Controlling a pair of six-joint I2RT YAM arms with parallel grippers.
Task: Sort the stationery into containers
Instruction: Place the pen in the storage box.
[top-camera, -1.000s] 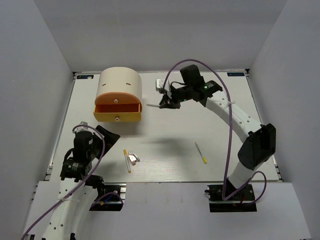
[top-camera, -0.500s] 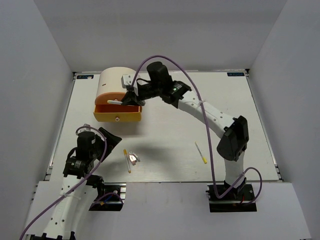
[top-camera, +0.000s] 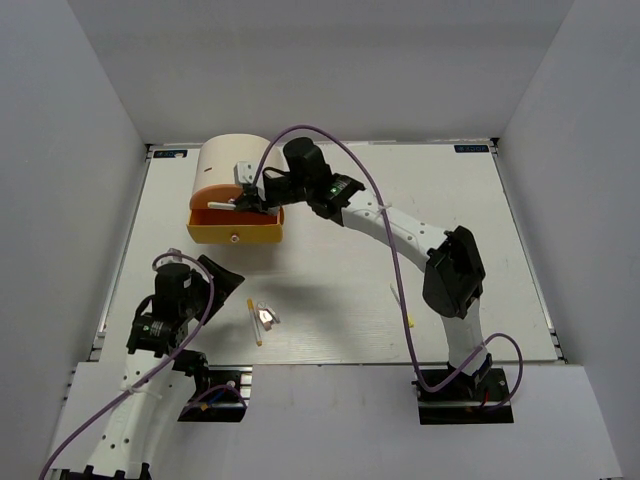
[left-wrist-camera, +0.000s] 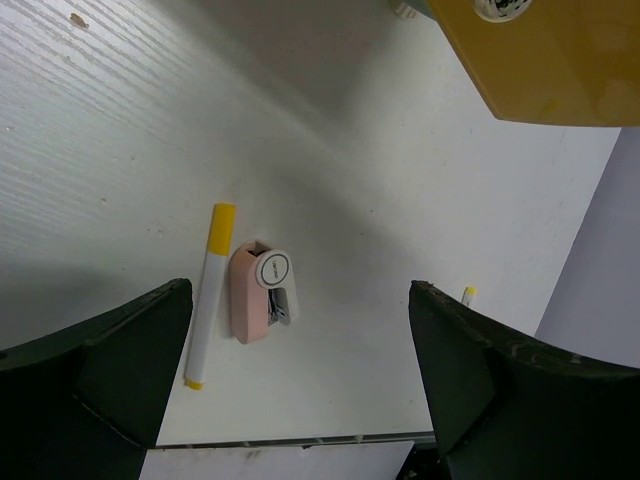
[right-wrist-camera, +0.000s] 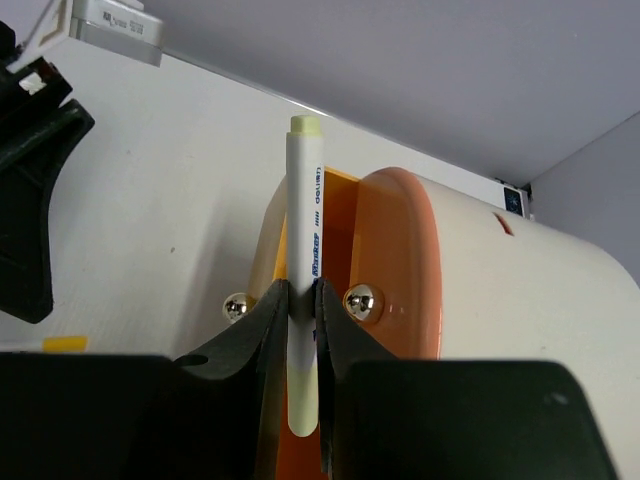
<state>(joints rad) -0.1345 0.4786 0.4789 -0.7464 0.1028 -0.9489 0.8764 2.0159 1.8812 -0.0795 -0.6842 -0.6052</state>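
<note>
Clamped tight, the right gripper (right-wrist-camera: 302, 300) has its jaws pressed against the barrel of a white marker (right-wrist-camera: 305, 220) with a pale green tip, and the marker sticks out well past the fingertips. In the top view it lies roughly level over the pulled-out yellow drawer (top-camera: 235, 234), its tip pointing toward the left wall. Whether it touches the drawer cannot be told. Just above that drawer sits the orange drawer front (right-wrist-camera: 400, 260), and two small shiny knobs (right-wrist-camera: 360, 298) show on either side of the fingers. Both drawers belong to the cream cylindrical cabinet (top-camera: 235, 158) at the far left of the white table (top-camera: 350, 260).

Nearer the arm bases, a pinkish clip-like piece (left-wrist-camera: 255, 292) lies flat on the table. A thin white stick with a yellow cap (left-wrist-camera: 208, 290) rests just beside it. The left gripper (left-wrist-camera: 300, 300) hangs above these two with its jaws spread wide, holding nothing. Another yellow-tipped stick (left-wrist-camera: 467, 294) peeks out by its right finger.
</note>
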